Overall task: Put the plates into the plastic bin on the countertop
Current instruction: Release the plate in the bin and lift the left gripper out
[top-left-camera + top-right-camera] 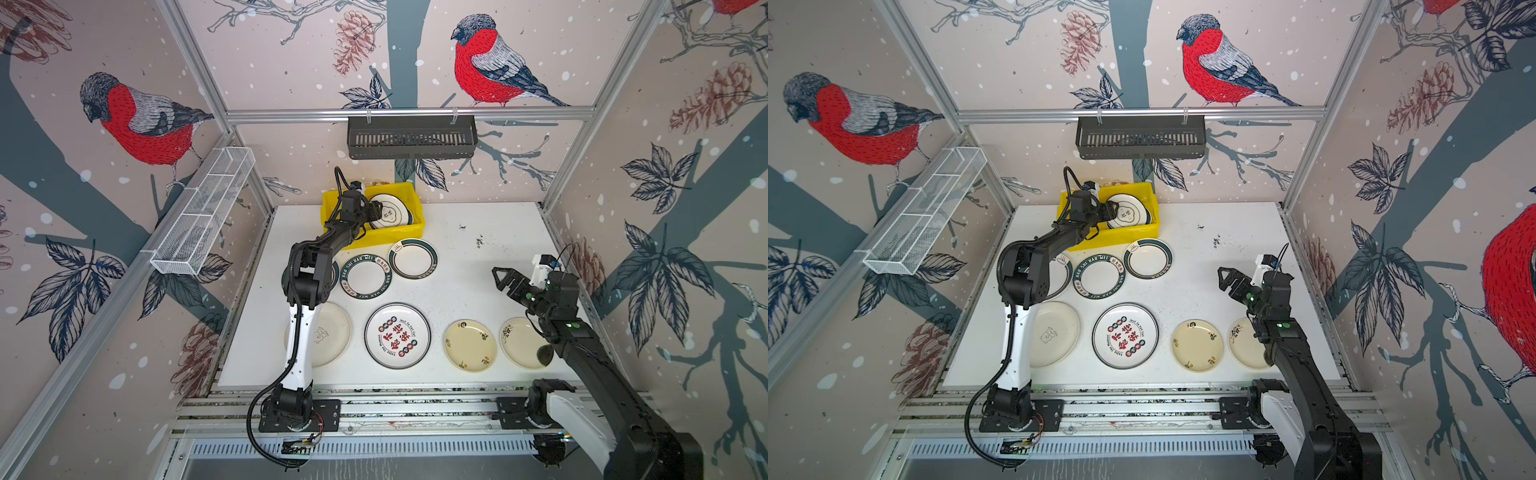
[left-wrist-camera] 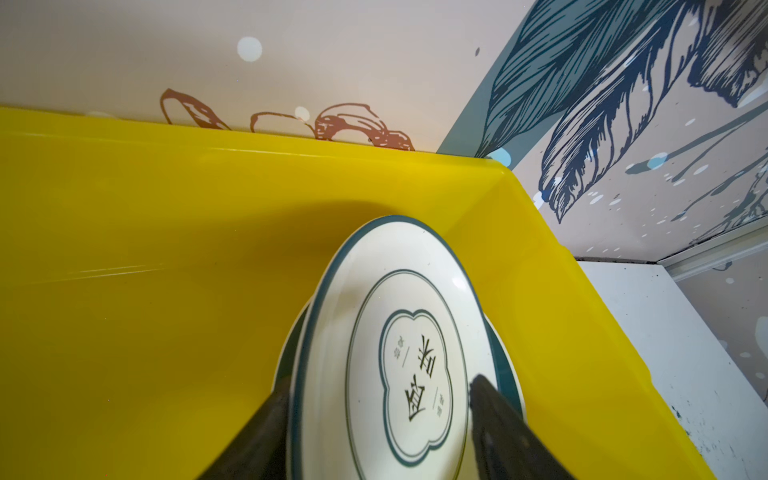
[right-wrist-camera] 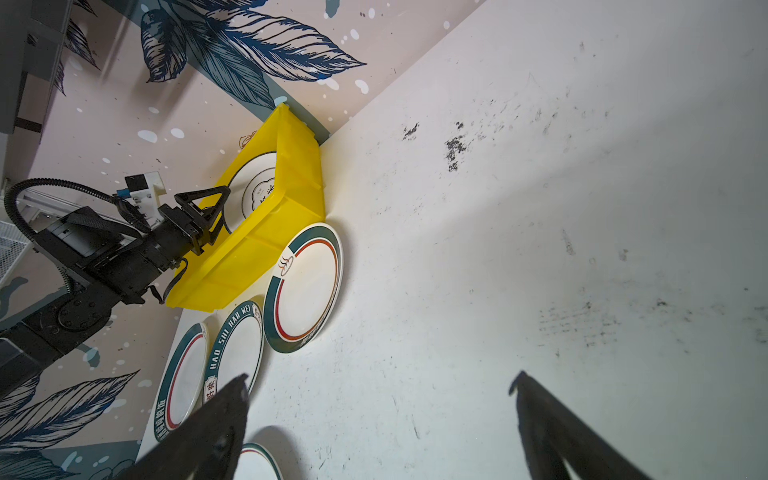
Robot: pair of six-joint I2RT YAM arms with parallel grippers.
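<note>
Left gripper (image 2: pixel 382 384), jaws parted, straddles a plate (image 2: pixel 415 291) in the yellow bin (image 2: pixel 166 208) at the counter's (image 1: pixel 478 266) back edge; right gripper (image 3: pixel 380 377) gapes empty.

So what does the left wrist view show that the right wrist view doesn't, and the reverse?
Only left wrist: a second plate peeking from under the top plate. Only right wrist: green-rimmed plates on the countertop, the open right gripper above it. Both: the plastic bin, that top plate, the left gripper at it.

"HAO SHI HAO WEI" on plate (image 1: pixel 366 276)
</note>
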